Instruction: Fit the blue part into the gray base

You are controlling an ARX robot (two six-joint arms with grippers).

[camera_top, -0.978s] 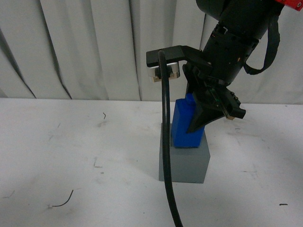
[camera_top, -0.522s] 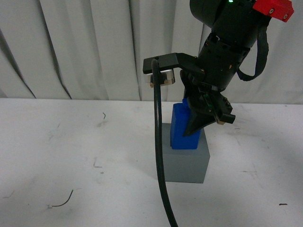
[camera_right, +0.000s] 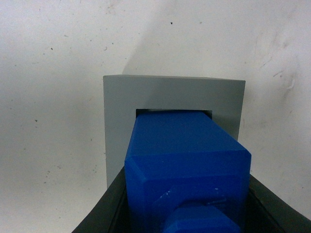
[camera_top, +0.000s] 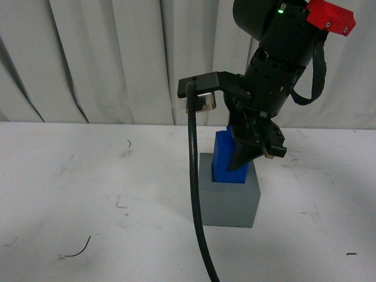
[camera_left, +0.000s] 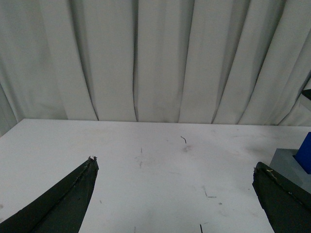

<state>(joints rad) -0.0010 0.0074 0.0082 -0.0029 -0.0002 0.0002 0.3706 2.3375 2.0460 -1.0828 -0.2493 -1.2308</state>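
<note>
**Blue block in the gray cube's recess**

Front view: The matte gray cube base [camera_top: 229, 202] stands on the white tabletop [camera_top: 88, 194], at about 5 o'clock from the picture's centre. The bright blue rectangular part [camera_top: 226, 158] stands nearly upright at the cube's 12 o'clock. Its lower end appears to be inside the square recess, while most of its length is above the rim. The right gripper [camera_top: 249, 155] reaches down from 1 o'clock, its fingers closed on the block's upper portion. Gripping high leaves the lower end free to enter the opening. A black cable [camera_top: 194, 194] hangs at the cube's 9 o'clock and crosses in front of its left edge.

Left wrist view: The left gripper [camera_left: 175, 165] holds nothing. Its dark fingers [camera_left: 68, 204] are spread wide above bare tabletop, well apart from the work. Only a corner of the gray cube and a sliver of blue show at the picture's edge. Judging from this, the arm is parked to leave the right arm room.

Right wrist view: This camera looks down the block's length. The blue faces sit square to the recess walls, with a thin dark gap along the far wall. The alignment looks good, so letting go of the block seems to be what remains. How deep the block sits cannot be told.
</note>
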